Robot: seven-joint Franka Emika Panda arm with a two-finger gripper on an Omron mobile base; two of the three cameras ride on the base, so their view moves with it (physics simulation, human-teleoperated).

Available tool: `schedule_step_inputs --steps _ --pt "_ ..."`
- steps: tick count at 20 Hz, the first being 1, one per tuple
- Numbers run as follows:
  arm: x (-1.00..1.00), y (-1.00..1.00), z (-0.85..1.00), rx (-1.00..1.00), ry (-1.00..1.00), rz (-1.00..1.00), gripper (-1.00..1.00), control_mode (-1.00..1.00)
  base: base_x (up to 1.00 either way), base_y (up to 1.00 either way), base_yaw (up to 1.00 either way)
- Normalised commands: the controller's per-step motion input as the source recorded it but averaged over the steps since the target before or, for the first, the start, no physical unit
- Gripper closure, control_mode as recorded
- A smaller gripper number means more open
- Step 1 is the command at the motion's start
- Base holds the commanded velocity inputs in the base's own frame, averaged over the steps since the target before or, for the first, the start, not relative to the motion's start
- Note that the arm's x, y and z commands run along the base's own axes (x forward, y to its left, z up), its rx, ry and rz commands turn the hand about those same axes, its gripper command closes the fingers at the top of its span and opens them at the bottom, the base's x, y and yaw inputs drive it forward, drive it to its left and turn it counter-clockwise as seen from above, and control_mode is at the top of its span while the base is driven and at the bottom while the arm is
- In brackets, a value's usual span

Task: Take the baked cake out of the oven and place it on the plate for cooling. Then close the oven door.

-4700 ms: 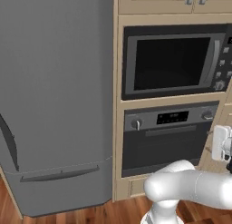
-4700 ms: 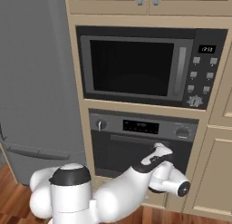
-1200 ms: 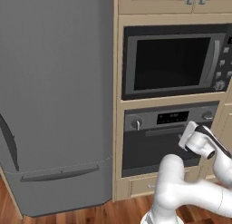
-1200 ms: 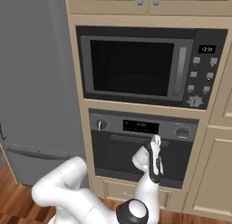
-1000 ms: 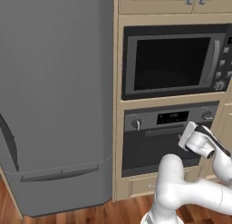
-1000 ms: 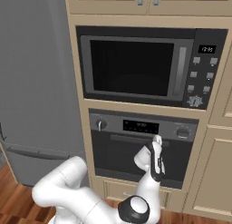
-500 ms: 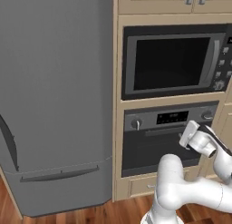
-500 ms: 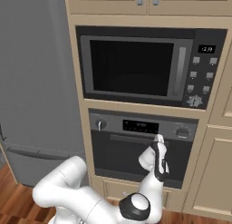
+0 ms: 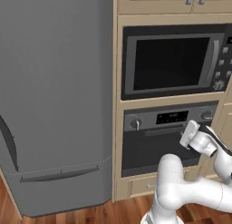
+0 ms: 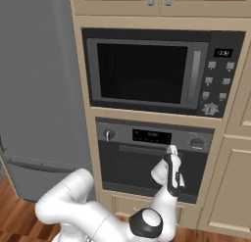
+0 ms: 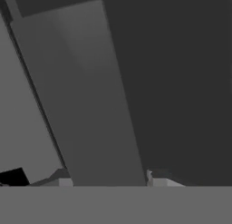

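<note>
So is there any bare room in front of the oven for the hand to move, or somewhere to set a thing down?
No flat surface for setting down shows. The oven door is shut; its dark glass below the bar handle lies bare left of the gripper. It is crowded at the handle's right end, where the gripper closes around the bar.

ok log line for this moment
phase: opening oven | end effector: closing on oven door handle | oven door: shut | cake: not visible
</note>
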Motion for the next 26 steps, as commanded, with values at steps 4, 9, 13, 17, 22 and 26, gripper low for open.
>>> schedule_step_inputs --steps 4,9,13,17,22,26 --pt "0.00 0.00 -0.02 0.00 0.00 0.00 1.00 -1.00 0.00 0.00 0.00" --pt "-0.22 -0.14 -0.09 0.00 0.00 0.00 1.00 -1.00 0.00 0.00 0.00" --pt "-0.39 -0.38 -0.18 0.00 0.01 0.00 1.00 -1.00 0.00 0.00 0.00" --pt "-0.44 -0.41 -0.21 0.00 0.05 0.00 1.00 -1.00 0.00 0.00 0.00" --pt "-0.44 -0.36 -0.16 0.00 0.12 0.00 1.00 -1.00 0.00 0.00 0.00" --pt "-0.42 -0.33 -0.15 0.00 0.16 0.00 1.00 -1.00 0.00 0.00 0.00"
